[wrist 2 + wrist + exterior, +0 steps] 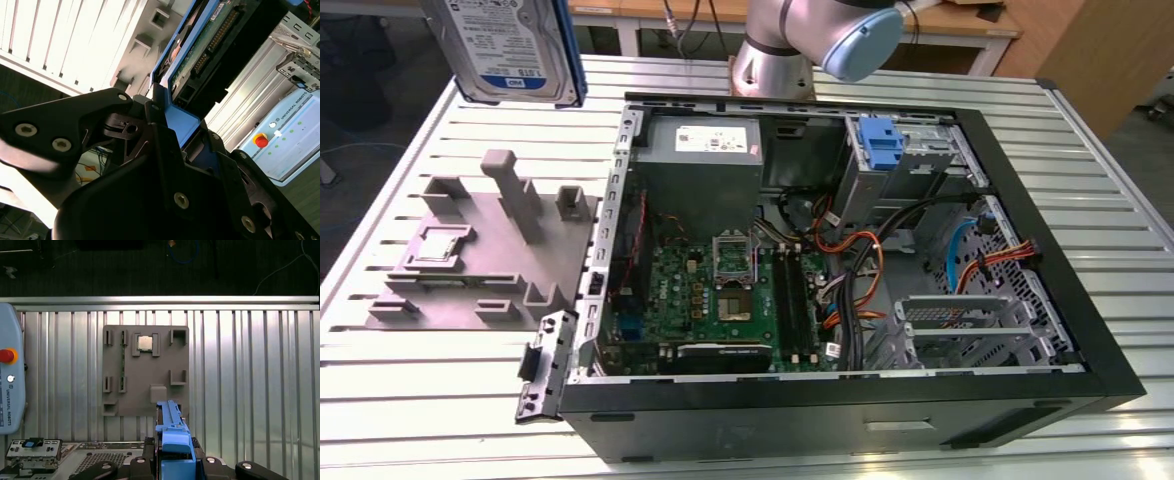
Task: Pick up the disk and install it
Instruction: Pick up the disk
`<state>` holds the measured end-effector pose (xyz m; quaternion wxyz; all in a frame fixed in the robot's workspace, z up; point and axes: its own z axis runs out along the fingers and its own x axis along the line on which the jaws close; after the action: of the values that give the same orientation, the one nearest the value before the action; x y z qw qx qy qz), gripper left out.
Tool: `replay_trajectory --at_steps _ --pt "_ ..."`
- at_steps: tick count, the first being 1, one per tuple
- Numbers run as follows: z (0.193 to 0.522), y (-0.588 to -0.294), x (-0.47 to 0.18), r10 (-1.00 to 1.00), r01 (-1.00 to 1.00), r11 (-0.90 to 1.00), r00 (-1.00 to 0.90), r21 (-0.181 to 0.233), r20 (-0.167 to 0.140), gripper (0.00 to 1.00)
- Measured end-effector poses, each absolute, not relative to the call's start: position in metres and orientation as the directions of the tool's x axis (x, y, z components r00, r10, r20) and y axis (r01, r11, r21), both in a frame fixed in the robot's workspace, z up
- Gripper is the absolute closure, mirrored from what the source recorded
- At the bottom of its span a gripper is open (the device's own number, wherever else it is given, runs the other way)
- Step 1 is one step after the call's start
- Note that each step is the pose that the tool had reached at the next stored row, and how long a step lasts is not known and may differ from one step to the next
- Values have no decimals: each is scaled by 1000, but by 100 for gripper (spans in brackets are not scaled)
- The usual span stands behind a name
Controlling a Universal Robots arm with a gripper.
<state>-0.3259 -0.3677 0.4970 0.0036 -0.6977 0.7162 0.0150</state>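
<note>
Blue plastic framed the disk (507,50), which hung high over the far corner of the table on the exterior view's left. Its white-and-blue label faced the camera; the small print was not clear enough to make out. A second white label sat on the grey power supply (707,140) inside the open computer case (854,405), and a light blue pendant (10,385) with a red button lay on the table beside the case.

In the first wrist view the disk (172,440) appeared edge-on as a blue strip, clamped between the black fingers of the gripper (175,462). In the second wrist view the gripper (170,125) was clenched on the carrier's blue edge, and the drive's green circuit board (210,45) faced the lens beyond it.

Below the held disk lay a grey fixture block (145,370) carrying a small square silver chip (145,342). In the exterior view the case stood just beside the block, with its green motherboard (720,290), orange cables (854,260) and another blue carrier (881,145) in the drive bay. All of it rested on a slatted aluminium table (400,400). Dark floor lay past the table's edge, and wooden desks stood behind the arm's base (774,50).
</note>
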Motion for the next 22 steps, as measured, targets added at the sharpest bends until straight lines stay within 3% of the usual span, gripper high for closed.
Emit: replay_trajectory --at_steps 22 --pt "497 -368 -290 -999 -1000 26 -26 16 -26 64"
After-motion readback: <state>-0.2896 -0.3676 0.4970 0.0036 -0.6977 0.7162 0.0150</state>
